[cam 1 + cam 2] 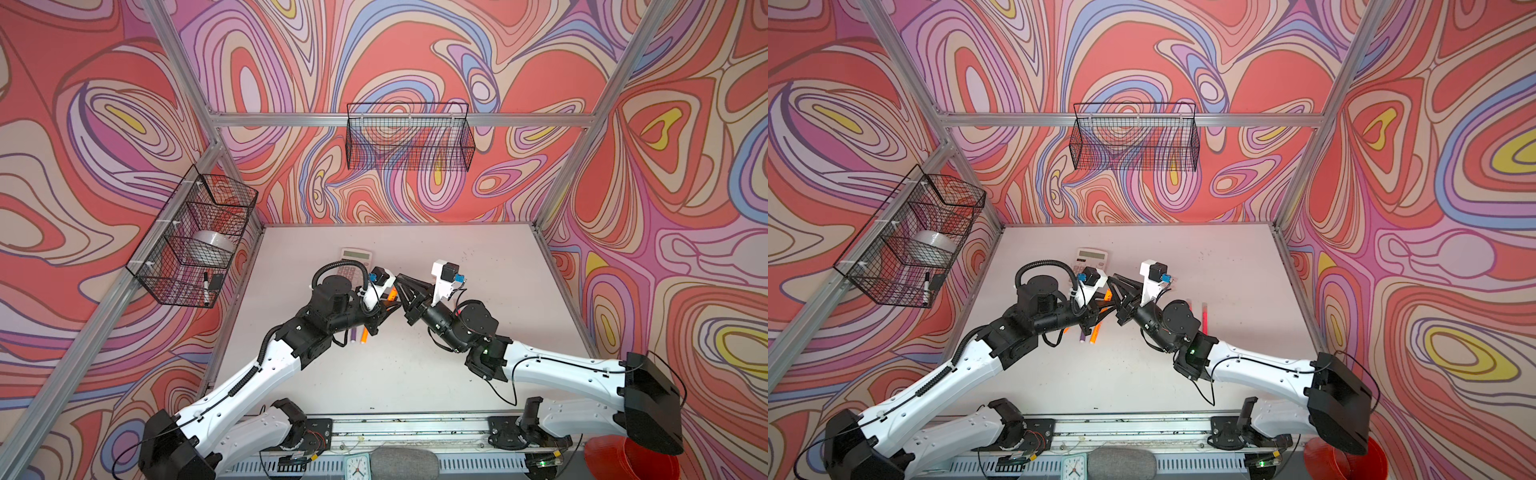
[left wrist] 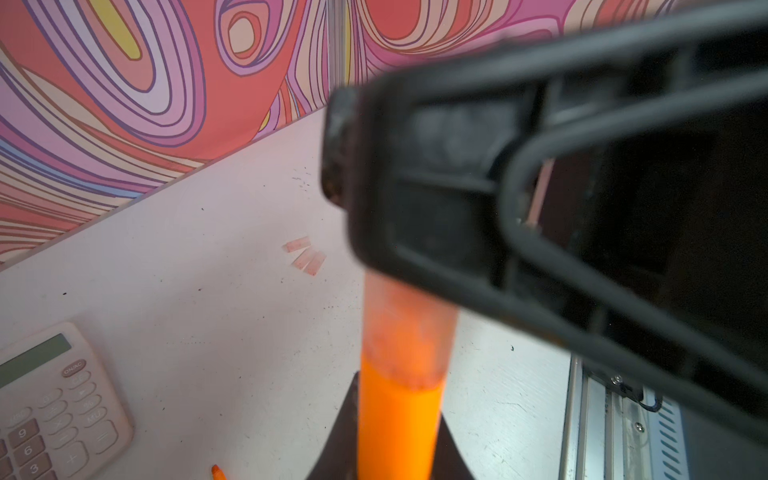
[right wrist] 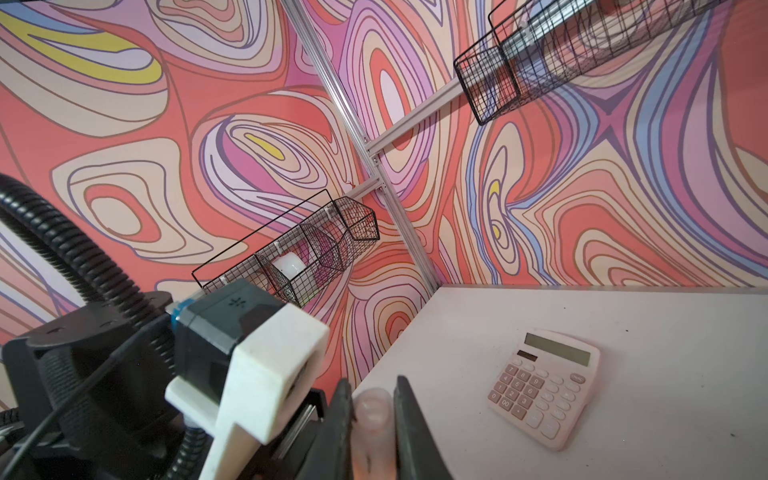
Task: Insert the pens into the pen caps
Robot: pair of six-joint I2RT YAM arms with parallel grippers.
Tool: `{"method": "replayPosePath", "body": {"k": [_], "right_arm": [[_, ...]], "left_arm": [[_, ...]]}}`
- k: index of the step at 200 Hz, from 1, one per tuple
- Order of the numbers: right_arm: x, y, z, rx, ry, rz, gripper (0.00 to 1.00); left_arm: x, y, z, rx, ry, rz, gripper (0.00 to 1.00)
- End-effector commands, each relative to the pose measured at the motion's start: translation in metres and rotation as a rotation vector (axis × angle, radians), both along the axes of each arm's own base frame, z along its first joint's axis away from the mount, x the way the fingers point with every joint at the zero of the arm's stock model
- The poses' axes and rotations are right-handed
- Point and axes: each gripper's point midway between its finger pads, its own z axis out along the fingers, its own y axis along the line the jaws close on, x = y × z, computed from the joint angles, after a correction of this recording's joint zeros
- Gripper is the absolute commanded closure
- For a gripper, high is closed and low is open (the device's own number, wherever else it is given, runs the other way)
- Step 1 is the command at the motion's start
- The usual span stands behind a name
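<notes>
Near the centre of both top views, just below the calculator (image 1: 353,254), the two grippers meet tip to tip above the table (image 1: 478,270). The left gripper (image 2: 399,453) is pinched on the barrel of an orange pen (image 2: 401,411). The right gripper (image 3: 372,399) is pressed onto a pale, see-through cap (image 3: 374,415). The pen looks light, stiff and smooth-sided, so I judge it best held on the barrel, well back from the tip, where it cannot swivel. The cap is small and thin-walled and would likely slip or squash under a hard squeeze. It is best taken by its closed end, leaving the mouth free. The left wrist view shows what the top views hide behind the black fingers: the cap's mouth sits over the pen's tip, with orange showing through the cloudy plastic, though how fully it is seated I cannot tell. That view also shows three loose caps (image 2: 305,255) lying together on the table farther off. The right wrist view shows the cap between its fingers but not the pen. The top views show the waiting pens. A purple pen (image 1: 353,334) and a second orange pen (image 1: 364,334) lie side by side lower left of the grippers. A pink-red pen (image 1: 1204,318) lies right of centre beside the right arm in a top view.
</notes>
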Motion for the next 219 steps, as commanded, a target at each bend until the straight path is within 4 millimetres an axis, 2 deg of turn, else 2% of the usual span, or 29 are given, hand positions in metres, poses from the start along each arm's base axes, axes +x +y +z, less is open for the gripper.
{"method": "replayPosePath", "body": {"k": [1,27,49,62,77,87,105,107,109,121,136,147,164,199,219], "right_arm": [[-0.113,0.027,-0.189,-0.520,0.378,0.442,1.00],[-0.096,0.017,-0.163,-0.512,0.353,0.336,1.00],[-0.077,0.008,-0.145,-0.540,0.353,0.236,1.00],[-0.061,-0.001,-0.135,-0.538,0.367,0.176,1.00],[-0.042,-0.013,-0.122,-0.512,0.385,0.123,1.00],[-0.030,-0.021,-0.114,-0.495,0.395,0.085,1.00],[-0.007,-0.040,-0.098,-0.482,0.395,0.006,1.00],[-0.005,-0.042,-0.096,-0.483,0.394,-0.004,1.00],[-0.003,-0.045,-0.094,-0.484,0.392,-0.014,1.00],[0.009,-0.055,-0.085,-0.497,0.381,-0.060,1.00],[0.023,-0.064,-0.079,-0.517,0.376,-0.099,1.00],[0.032,-0.070,-0.082,-0.536,0.381,-0.116,1.00],[0.047,-0.078,-0.091,-0.580,0.405,-0.148,1.00],[0.078,-0.091,-0.146,-0.718,0.558,-0.109,1.00],[0.090,-0.099,-0.179,-0.799,0.642,-0.108,1.00]], "left_arm": [[-0.003,0.099,0.295,-0.738,-0.734,0.343,1.00],[-0.001,0.081,0.255,-0.665,-0.648,0.266,1.00],[0.004,0.074,0.206,-0.613,-0.550,0.254,1.00],[0.006,0.076,0.179,-0.596,-0.508,0.272,0.83],[0.010,0.078,0.147,-0.566,-0.456,0.299,0.59],[0.011,0.079,0.126,-0.545,-0.417,0.314,0.49],[0.013,0.083,0.089,-0.485,-0.340,0.356,0.38],[0.015,0.084,0.073,-0.462,-0.310,0.369,0.37],[0.016,0.085,0.065,-0.455,-0.295,0.379,0.36],[0.019,0.094,0.035,-0.427,-0.241,0.442,0.25],[0.023,0.109,0.002,-0.386,-0.196,0.535,0.22],[0.031,0.132,-0.012,-0.413,-0.140,0.691,0.13],[0.036,0.147,-0.025,-0.397,-0.116,0.789,0.14],[0.049,0.178,-0.077,-0.295,0.049,1.048,0.12],[0.053,0.179,-0.095,-0.145,0.084,1.069,0.12]]}}
